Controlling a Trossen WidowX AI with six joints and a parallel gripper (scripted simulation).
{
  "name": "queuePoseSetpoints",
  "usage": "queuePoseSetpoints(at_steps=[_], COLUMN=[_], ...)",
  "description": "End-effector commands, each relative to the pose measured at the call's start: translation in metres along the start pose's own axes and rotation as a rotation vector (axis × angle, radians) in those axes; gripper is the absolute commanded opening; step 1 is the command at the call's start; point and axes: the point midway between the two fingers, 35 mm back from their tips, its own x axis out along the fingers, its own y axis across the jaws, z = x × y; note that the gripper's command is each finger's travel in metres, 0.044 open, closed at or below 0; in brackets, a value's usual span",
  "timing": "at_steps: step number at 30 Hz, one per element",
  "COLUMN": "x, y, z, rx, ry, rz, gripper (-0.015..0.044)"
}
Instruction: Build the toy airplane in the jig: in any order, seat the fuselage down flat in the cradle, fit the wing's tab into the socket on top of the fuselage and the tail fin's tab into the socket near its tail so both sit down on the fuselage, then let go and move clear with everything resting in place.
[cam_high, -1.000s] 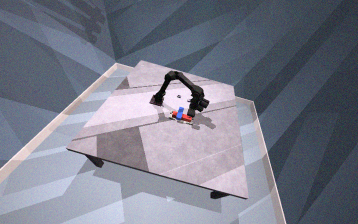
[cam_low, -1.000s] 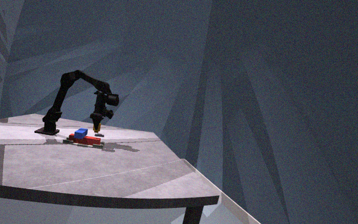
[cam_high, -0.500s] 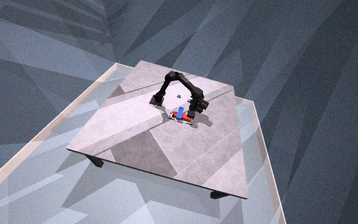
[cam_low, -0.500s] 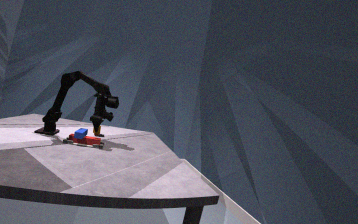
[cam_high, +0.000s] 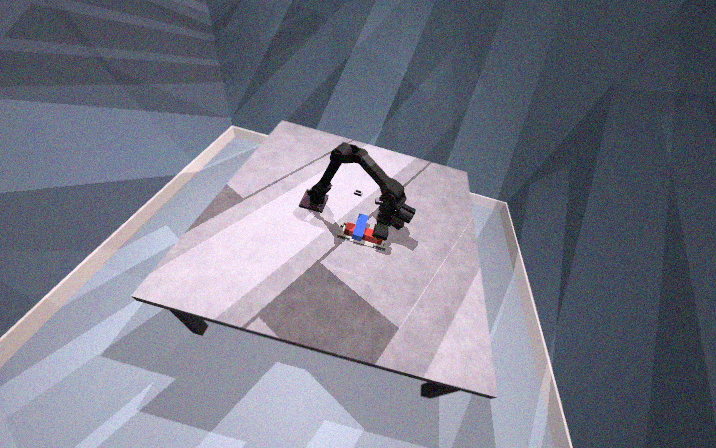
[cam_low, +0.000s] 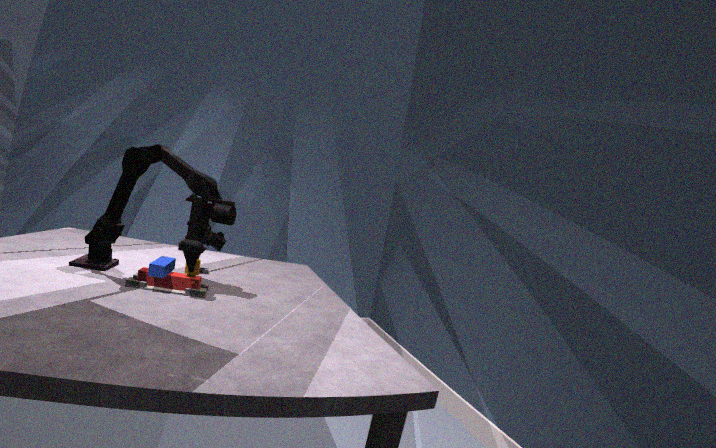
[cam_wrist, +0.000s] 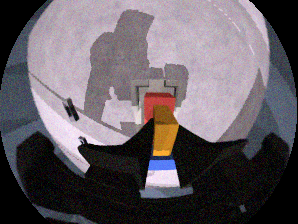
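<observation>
The red fuselage (cam_high: 372, 237) (cam_low: 182, 282) (cam_wrist: 152, 102) lies in the grey-and-white cradle jig (cam_low: 196, 292) (cam_wrist: 135, 91) and looks level. The blue wing (cam_high: 361, 226) (cam_low: 161, 267) (cam_wrist: 161, 164) lies crosswise on top of the fuselage. My gripper (cam_low: 193, 272) (cam_wrist: 160, 121) points down over one end of the fuselage, shut on the yellow-orange tail fin (cam_low: 198, 265) (cam_wrist: 163, 117). The fin stands upright, at or just above the fuselage top. Its tab and the tail socket are hidden, so I cannot tell whether it is fully down.
A small black fixture (cam_high: 358, 192) (cam_wrist: 71, 109) stands on the table (cam_high: 295, 274) (cam_low: 274, 359) behind the jig, with another dark piece (cam_wrist: 82, 141) near it. The arm's base (cam_high: 314, 201) (cam_low: 95, 261) stands to the left. The wing is close to the gripper along the fuselage.
</observation>
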Motion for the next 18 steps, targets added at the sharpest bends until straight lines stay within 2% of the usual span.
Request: queuePoseSetpoints(at_steps=[1,2,6,8,11,18], x=[0.0024,0.0008,0.0008,0.0008,0.0008,0.0008], y=[-0.0003,0.0001,0.0001,0.0001,0.0001,0.0001], z=[0.0004,-0.0002,-0.0002,-0.0002,-0.0002,-0.0002], rx=[-0.003,0.0,0.0,0.0,0.0,0.0], ry=[-0.003,0.001,0.001,0.001,0.001,0.001], rz=[-0.002,0.0,0.0,0.0,0.0,0.0], gripper=[0.0065,0.0078,0.0052,0.0,0.0,0.0184])
